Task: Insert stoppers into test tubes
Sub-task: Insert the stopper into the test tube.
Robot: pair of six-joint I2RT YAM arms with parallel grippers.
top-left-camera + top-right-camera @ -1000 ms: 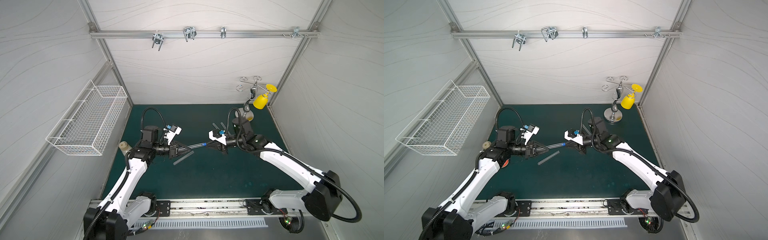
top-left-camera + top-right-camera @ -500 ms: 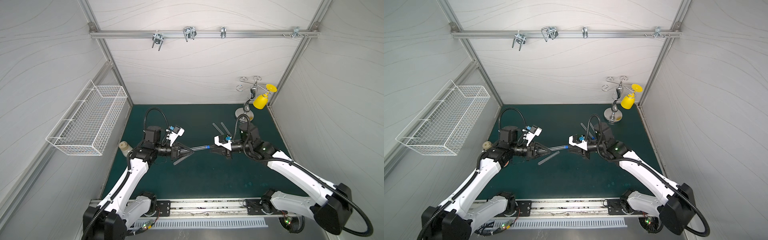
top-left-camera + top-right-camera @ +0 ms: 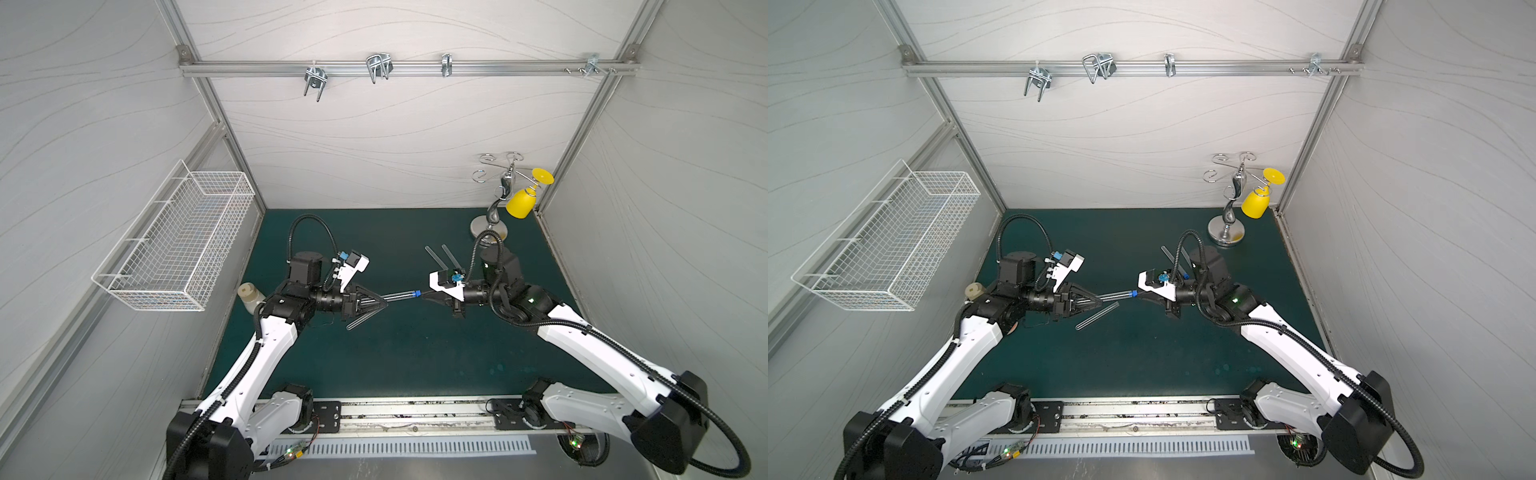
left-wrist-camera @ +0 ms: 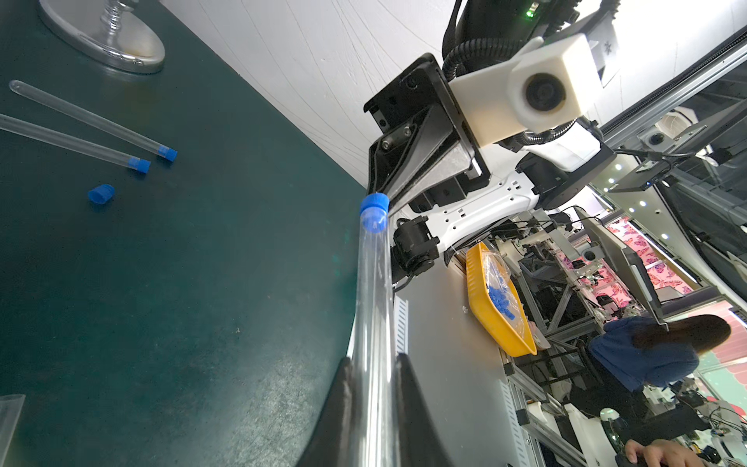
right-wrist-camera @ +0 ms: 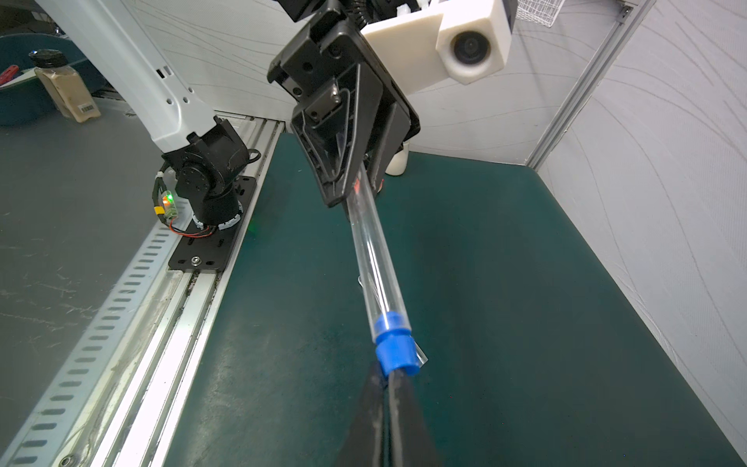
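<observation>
over the green worktop (image 3: 415, 353), the left pincer (image 3: 384, 300) pinches a test tube (image 3: 401, 295) whose stopper (image 3: 417, 292) the right pincer (image 3: 424, 294), pressed together, butts end-on; seating it likely needs a straight push.

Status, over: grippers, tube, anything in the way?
Left gripper shut on test tube. Right gripper shut, tips against stopper seated in tube mouth. Spare tube lies on mat below, apart.
</observation>
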